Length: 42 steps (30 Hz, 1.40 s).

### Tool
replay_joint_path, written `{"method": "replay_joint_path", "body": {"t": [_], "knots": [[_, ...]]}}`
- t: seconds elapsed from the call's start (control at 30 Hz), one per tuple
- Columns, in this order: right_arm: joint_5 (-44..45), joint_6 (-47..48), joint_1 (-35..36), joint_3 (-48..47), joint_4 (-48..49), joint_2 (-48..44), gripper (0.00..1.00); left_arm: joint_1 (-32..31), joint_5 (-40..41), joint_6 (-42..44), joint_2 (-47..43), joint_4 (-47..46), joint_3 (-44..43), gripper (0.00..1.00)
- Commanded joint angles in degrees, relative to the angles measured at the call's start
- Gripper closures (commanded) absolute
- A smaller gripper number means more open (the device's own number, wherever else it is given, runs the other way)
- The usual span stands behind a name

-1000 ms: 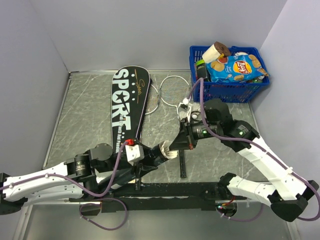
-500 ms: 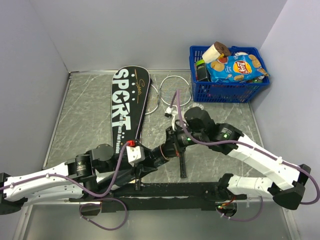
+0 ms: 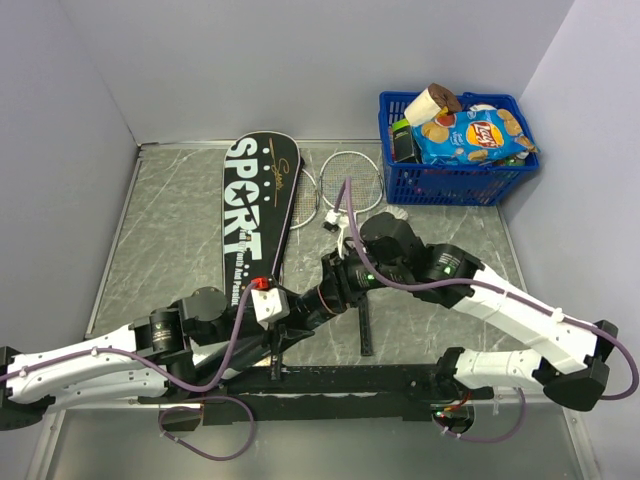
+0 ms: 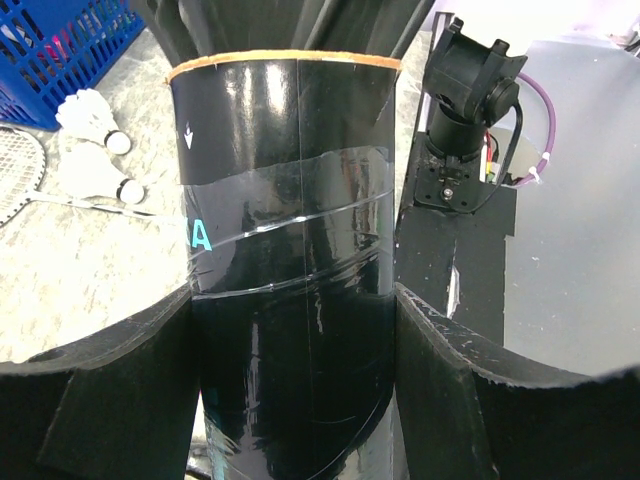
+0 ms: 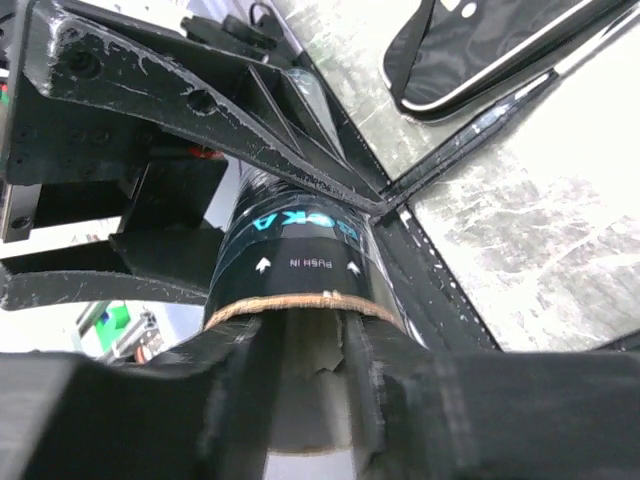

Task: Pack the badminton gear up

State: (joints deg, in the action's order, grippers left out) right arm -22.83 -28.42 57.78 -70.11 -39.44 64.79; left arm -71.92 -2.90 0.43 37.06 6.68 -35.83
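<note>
My left gripper point(image 3: 290, 308) is shut on the long black tube with teal print point(image 3: 312, 299), holding it tilted, mouth toward the right arm. In the left wrist view the tube point(image 4: 290, 200) fills the gap between my fingers point(image 4: 110, 380). My right gripper point(image 3: 333, 284) is at the tube's mouth, its fingertips inside the rim point(image 5: 290, 300), opening around a pale shuttlecock point(image 5: 310, 400). Two more white shuttlecocks point(image 4: 95, 140) lie on the table. The black SPORT cover point(image 3: 255, 210) lies at the left, with two racket heads point(image 3: 350, 180) beside it.
A blue basket point(image 3: 455, 185) of snack packets stands at the back right. A black racket handle point(image 3: 365, 328) lies under my right arm. The black arm mount point(image 3: 350, 380) runs along the near edge. Grey walls close in the left, back and right.
My right gripper has moved left and down to the tube's mouth. The shuttlecock that showed white between gripper and tube is now inside the rim. The left arm has barely moved.
</note>
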Motion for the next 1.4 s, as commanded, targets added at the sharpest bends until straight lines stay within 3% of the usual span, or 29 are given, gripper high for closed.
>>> {"method": "replay_joint_path", "body": {"t": [0.0,0.33,0.6,0.83,1.17,1.37], "knots": [[2.3,-0.4,1.2,-4.2,-1.8,1.0,0.54,-0.6,-2.8,-0.1,-0.5,-5.9,-1.2,0.56],[13.7,3.2,-3.5,-18.0,-15.8,-2.4,0.35,-0.7,-2.4,0.0,0.3,-5.1,-1.5,0.56],[14.7,8.7,-20.1,-18.8,-15.8,-1.3,0.32,-0.7,-2.6,0.0,1.1,-4.9,-1.9,0.56],[17.9,13.1,-29.3,-20.2,-9.9,12.4,0.30,-0.7,-1.7,0.0,0.8,-4.3,-2.0,0.55],[20.5,26.5,-31.0,-39.6,-16.1,38.5,0.27,-0.9,0.9,-0.1,0.3,-3.3,-2.0,0.54],[22.7,31.2,-31.1,-44.0,-19.2,48.9,0.26,-1.0,0.4,-0.1,0.1,-3.3,-2.0,0.54]]}}
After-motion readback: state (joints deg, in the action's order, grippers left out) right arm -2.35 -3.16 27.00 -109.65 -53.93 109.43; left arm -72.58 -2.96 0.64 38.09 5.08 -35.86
